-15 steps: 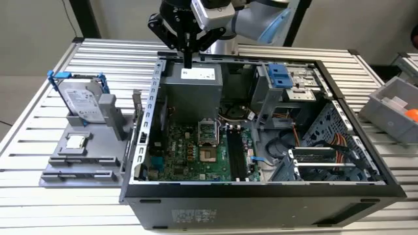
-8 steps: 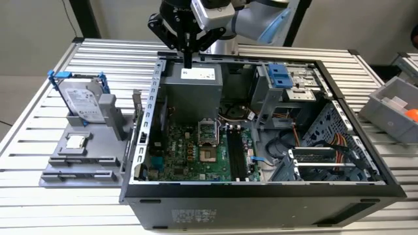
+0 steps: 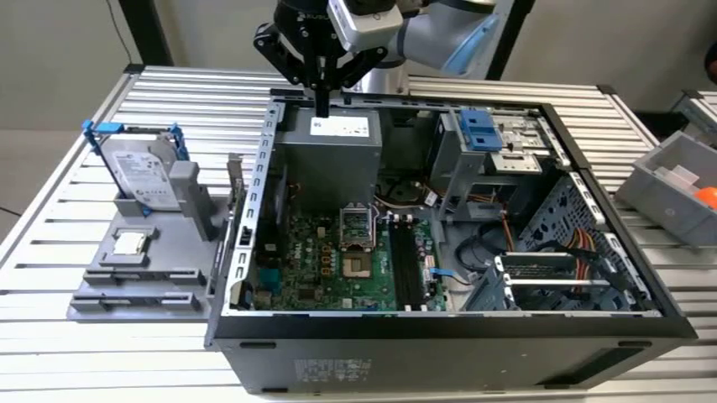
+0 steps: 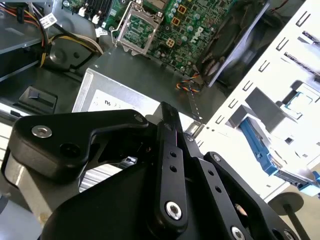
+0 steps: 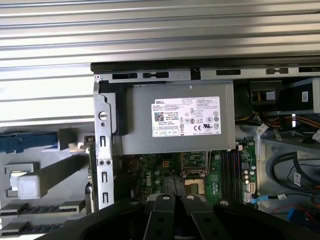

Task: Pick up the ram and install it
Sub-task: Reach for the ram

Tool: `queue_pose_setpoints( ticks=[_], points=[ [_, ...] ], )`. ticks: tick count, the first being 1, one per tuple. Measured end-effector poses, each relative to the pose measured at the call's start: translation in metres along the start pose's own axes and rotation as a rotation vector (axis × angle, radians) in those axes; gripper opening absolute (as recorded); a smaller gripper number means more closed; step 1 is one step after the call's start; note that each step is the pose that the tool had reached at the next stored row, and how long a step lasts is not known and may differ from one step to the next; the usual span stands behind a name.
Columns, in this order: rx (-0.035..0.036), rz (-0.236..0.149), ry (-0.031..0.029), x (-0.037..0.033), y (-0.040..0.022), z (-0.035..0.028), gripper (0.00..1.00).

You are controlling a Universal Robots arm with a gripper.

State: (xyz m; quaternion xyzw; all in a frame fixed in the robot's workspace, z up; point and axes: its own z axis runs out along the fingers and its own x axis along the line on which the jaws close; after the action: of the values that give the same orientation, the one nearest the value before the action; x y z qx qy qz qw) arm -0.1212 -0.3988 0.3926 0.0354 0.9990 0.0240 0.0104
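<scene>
The ram (image 3: pixel 235 186) is taken to be the thin, dark, narrow sticks lying in the two holders at the front of the grey fixture (image 3: pixel 134 290); its chips cannot be made out. It is found well apart from the gripper (image 3: pixel 322 107), towards the exterior view's left and lower in that view. The gripper is held above the power supply (image 3: pixel 331 155), at the far end of the case. Its black, angular metal fingers (image 4: pixel 167 120) are drawn together to a single narrow tip, and nothing is seen clamped between them.

The power supply is a plain grey metal box with a white label on top. In front of it, a green motherboard (image 3: pixel 325 260) studded with small components is laid flat in the case, with long black memory slots (image 3: pixel 405 270) beside the square socket. On the fixture, a silver hard drive (image 3: pixel 143 172) in a blue-edged bracket is stood upright, and a small square silver processor chip (image 3: pixel 131 243) is laid flat. Everything is carried by a ribbed, slatted metal table (image 3: pixel 112 353).
</scene>
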Motion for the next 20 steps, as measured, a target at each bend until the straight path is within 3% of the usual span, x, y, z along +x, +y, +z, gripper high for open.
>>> queue_pose_setpoints(
  ticks=[20],
  points=[
    [0.0000, 0.000, 0.0001, 0.0004, 0.0000, 0.0001, 0.00]
  ],
)
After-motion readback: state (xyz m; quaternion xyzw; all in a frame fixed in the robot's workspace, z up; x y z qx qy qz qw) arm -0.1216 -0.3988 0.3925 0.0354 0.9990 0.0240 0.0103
